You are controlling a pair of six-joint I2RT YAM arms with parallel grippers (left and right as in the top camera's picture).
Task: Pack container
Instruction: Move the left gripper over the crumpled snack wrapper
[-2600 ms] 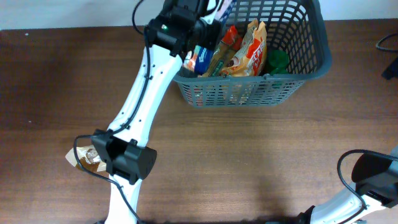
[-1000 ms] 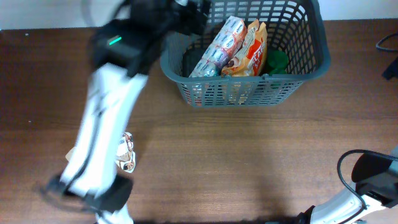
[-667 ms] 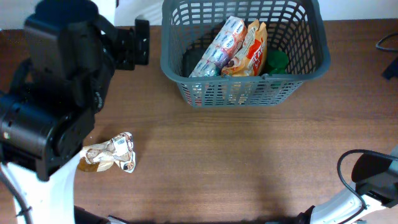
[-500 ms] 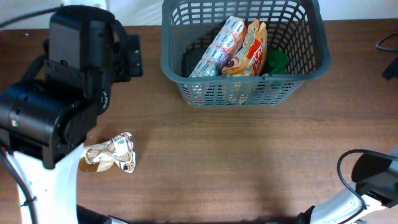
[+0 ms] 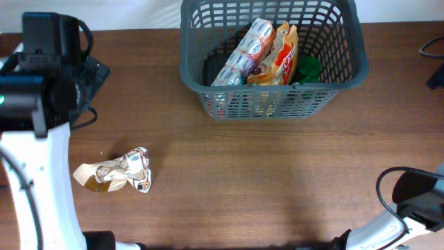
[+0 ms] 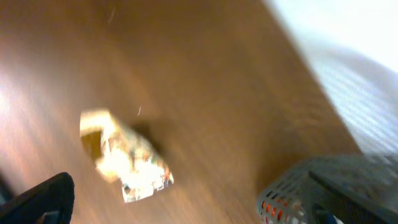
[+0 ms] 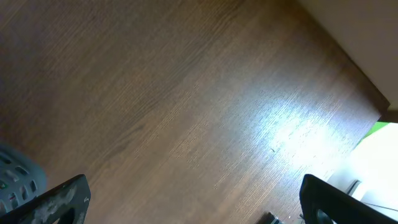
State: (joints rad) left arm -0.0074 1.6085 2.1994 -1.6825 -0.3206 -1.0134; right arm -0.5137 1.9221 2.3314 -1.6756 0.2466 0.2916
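On the counter (image 5: pixel 277 180) we find the basket (image 5: pixel 277 104) holding snack packets (image 5: pixel 244 54); left end effector (image 6: pixel 186 200) and right end effector (image 7: pixel 196 202) stand wide, empty.

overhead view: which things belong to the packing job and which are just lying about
Job: basket; pink-and-silver pack, orange bag and green item inside it; crumpled packet on the table, likely next.
Lying about: black cable at the right edge.
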